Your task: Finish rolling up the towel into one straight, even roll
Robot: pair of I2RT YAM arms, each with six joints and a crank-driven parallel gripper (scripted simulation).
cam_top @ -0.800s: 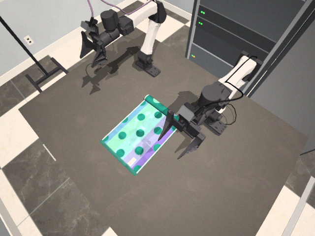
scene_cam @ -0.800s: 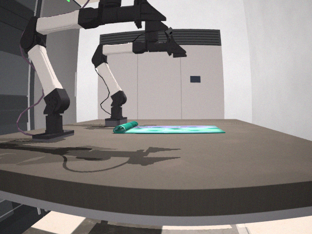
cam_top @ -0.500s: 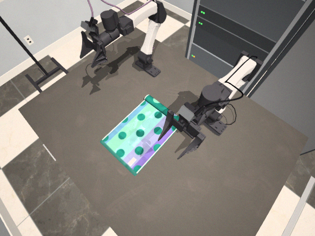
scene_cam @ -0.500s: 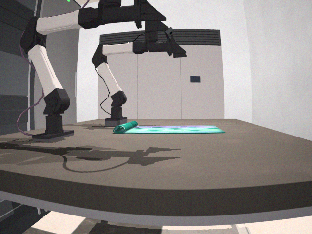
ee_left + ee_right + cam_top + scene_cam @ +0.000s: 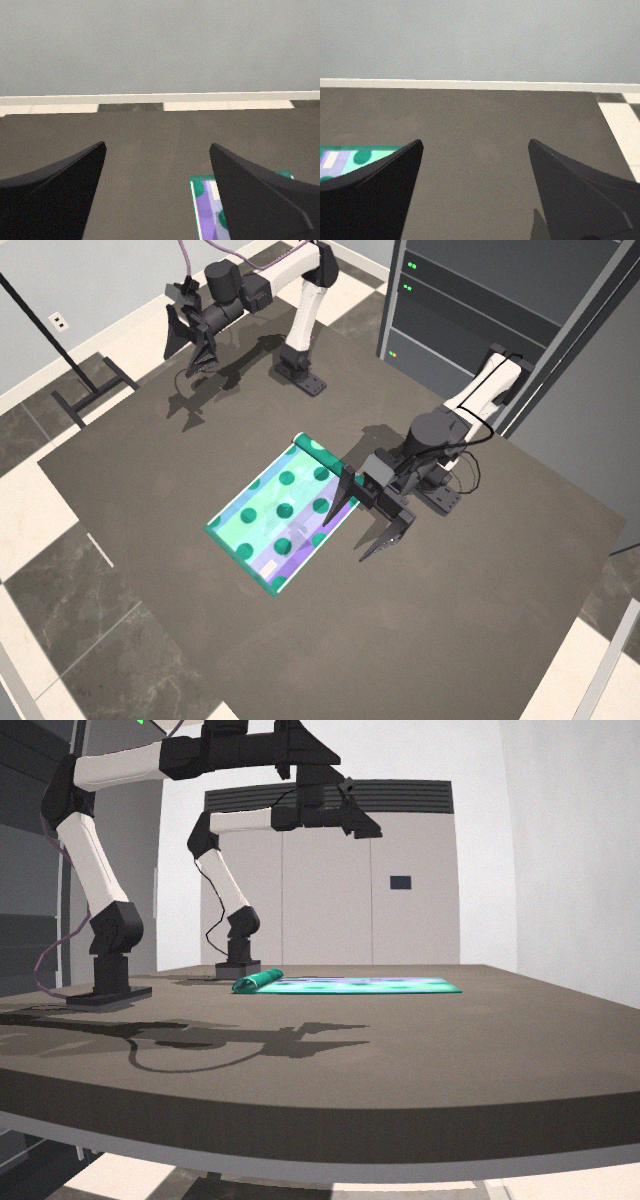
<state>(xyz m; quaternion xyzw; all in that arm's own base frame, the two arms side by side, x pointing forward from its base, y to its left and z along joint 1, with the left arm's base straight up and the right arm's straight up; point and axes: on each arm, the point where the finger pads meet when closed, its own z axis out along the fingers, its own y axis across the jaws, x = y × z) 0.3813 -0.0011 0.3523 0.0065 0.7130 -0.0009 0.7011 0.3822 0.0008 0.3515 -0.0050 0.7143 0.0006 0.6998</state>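
Only a thin green roll (image 5: pixel 319 450) (image 5: pixel 258 980) is made, towards the arms' edge of the brown tabletop (image 5: pixel 361 632) (image 5: pixel 439 1050) (image 5: pixel 145 195) (image 5: pixel 475 200); most of the polka-dotted cloth towel (image 5: pixel 299 493) (image 5: pixel 361 986) (image 5: pixel 205 210) (image 5: pixel 350 162) lies flat mid-table (left gripper (image 5: pixel 342 542) (image 5: pixel 379 831) (image 5: pixel 158 146) and right gripper (image 5: pixel 177 366) (image 5: pixel 339 770) (image 5: pixel 475 142) spread, empty).
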